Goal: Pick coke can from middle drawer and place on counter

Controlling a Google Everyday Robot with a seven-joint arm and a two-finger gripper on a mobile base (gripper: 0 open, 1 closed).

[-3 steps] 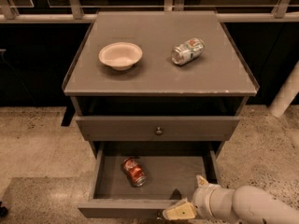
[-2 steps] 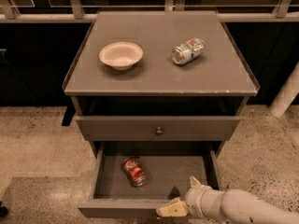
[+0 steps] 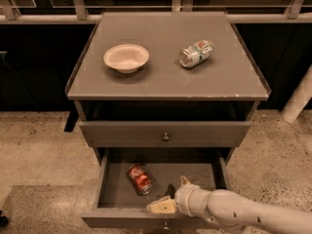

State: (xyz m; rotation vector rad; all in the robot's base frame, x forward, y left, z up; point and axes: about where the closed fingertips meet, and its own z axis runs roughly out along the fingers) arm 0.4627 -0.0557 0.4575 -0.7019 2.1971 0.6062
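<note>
Nearest, 6 o'clock: tool (image 3: 171, 194), fingers spread wide, empty, over open middle drawer (image 3: 117, 195). Inside, coke can (image 3: 139, 178) lying at tool's 10 o'clock, apart. Farther, on surface (image 3: 161, 79): bowl (image 3: 126, 57) 11 o'clock, green-and-white can (image 3: 196, 53) 1 o'clock.

Smooth white rounded arm (image 3: 243, 211) ends in tan-fingered hand (image 3: 166, 194) over the middle drawer (image 3: 197, 175).

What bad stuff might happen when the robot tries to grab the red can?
The coke can lies on its side in the middle drawer, so it may roll away if the open gripper, close beside it, nudges it. While being lifted out, the can might also bump the upper drawer front just above.
</note>
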